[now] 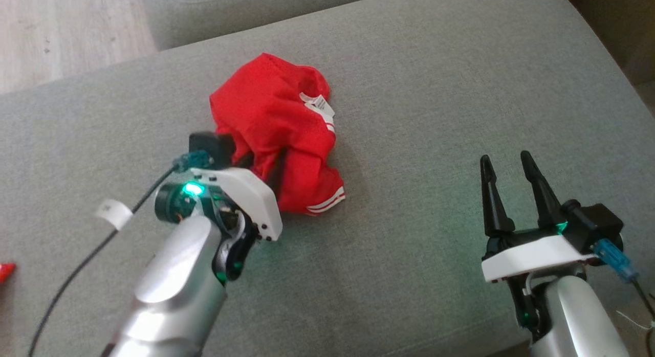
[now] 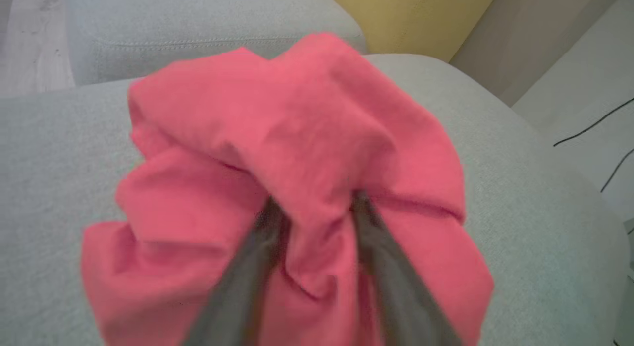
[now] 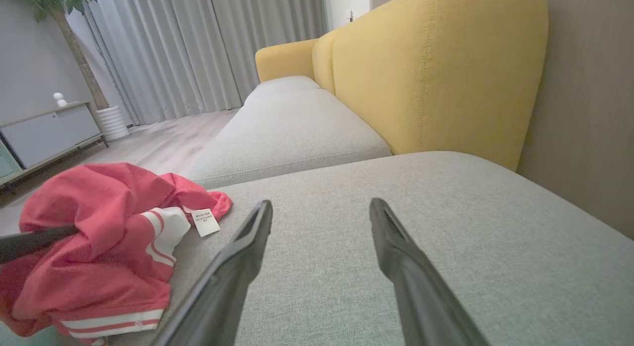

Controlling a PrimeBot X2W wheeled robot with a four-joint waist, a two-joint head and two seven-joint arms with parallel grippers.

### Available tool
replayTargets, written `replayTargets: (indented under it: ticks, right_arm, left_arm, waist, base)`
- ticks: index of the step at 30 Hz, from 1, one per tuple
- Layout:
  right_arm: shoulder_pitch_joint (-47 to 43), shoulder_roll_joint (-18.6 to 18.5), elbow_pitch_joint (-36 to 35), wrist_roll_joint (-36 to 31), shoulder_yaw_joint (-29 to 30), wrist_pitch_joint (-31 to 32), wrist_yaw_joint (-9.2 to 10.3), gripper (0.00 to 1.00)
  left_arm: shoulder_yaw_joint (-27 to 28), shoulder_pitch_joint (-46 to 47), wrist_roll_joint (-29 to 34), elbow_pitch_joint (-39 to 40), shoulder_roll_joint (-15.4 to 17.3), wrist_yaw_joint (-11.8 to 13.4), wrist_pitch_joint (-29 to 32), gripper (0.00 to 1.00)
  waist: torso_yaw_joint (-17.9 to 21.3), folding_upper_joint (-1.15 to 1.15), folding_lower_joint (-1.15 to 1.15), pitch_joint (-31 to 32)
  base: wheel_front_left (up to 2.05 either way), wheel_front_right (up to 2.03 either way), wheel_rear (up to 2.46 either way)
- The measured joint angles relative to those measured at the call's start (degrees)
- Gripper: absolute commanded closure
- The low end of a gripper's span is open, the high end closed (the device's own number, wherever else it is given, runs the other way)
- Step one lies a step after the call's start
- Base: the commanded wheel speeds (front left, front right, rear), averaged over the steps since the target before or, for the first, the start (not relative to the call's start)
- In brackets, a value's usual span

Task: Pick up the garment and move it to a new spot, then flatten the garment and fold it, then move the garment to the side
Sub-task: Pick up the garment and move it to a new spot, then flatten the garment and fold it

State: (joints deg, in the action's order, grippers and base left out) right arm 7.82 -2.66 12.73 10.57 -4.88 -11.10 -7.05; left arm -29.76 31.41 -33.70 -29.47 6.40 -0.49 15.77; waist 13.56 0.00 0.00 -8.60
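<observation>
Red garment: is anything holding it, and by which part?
Seemingly not: the left gripper has its jaws apart around a bunched fold of the garment. The right gripper is open, empty.

A grey sofa seat, yellow backrest, grey curtains, wooden floor.

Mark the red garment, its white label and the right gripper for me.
red garment (image 1: 266,106), head view, upper crumpled panel.
white label (image 3: 205,222), right wrist view, middle of the tag.
right gripper (image 1: 504,157), head view, midway between fingertips.
</observation>
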Motion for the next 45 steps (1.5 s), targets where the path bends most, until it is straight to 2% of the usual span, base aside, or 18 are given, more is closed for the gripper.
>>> replayTargets:
  ticks: [3,8,11,16,21,23,29,42,45]
  right_arm:
    - [0.0,0.0,0.0,-0.1,0.3,0.0,0.00,0.00]
    - [-0.4,0.0,-0.8,-0.8,1.0,0.6,0.00,0.00]
    - [-0.6,0.0,-1.2,-1.6,1.6,1.7,0.00,0.00]
    - [-3.0,0.0,-1.9,-2.9,2.0,3.5,0.00,0.00]
    - [-4.1,0.0,-2.5,-3.7,1.9,5.8,0.00,0.00]
    - [-4.4,0.0,-2.6,-3.6,1.8,6.5,0.00,0.00]
    - [-6.7,0.0,-2.6,-2.5,1.5,7.6,0.00,0.00]
    - [-7.3,0.0,-1.6,-1.5,1.0,7.7,0.00,0.00]
    - [-7.1,0.0,-1.7,0.9,-0.5,8.9,0.00,0.00]
  left_arm:
    - [0.0,-0.4,-0.2,-1.0,-0.6,-0.1,-2.1,0.00]
    - [2.3,-4.2,-1.6,2.9,-1.1,-1.3,-13.4,0.00]
    - [3.9,-8.4,-0.7,6.2,0.5,-1.4,-20.3,0.00]
    - [8.0,-17.5,0.0,9.3,4.9,0.8,-27.9,0.00]
    - [12.4,-23.7,2.7,11.9,7.8,4.8,-29.7,0.00]
    - [14.0,-25.3,3.3,13.4,8.2,5.6,-30.0,0.00]
    - [16.7,-30.3,4.8,17.3,9.0,6.1,-30.1,0.00]
    - [15.3,-31.5,6.0,18.7,8.8,5.4,-30.1,0.00]
    - [15.1,-31.4,6.0,18.9,8.8,5.2,-30.1,0.00]
  waist:
    - [-0.5,0.00,0.00,0.4]
    - [-2.3,0.00,0.00,1.8]
    - [-3.9,0.00,0.00,2.7]
    - [-6.8,0.00,0.00,4.5]
    - [-9.4,0.00,-0.01,6.3]
    - [-10.3,0.00,-0.01,7.0]
    - [-11.7,0.00,-0.01,8.3]
    - [-11.9,0.00,-0.01,8.0]
    - [-12.2,0.00,-0.01,7.3]
  base:
    - [0.00,0.00,0.00]
    - [0.00,0.00,0.00]
    - [0.00,0.00,0.00]
    - [0.00,0.00,0.00]
    - [0.00,0.00,0.00]
    - [0.00,0.00,0.00]
    - [0.00,0.00,0.00]
    - [0.00,0.00,0.00]
    - [0.00,0.00,0.00]
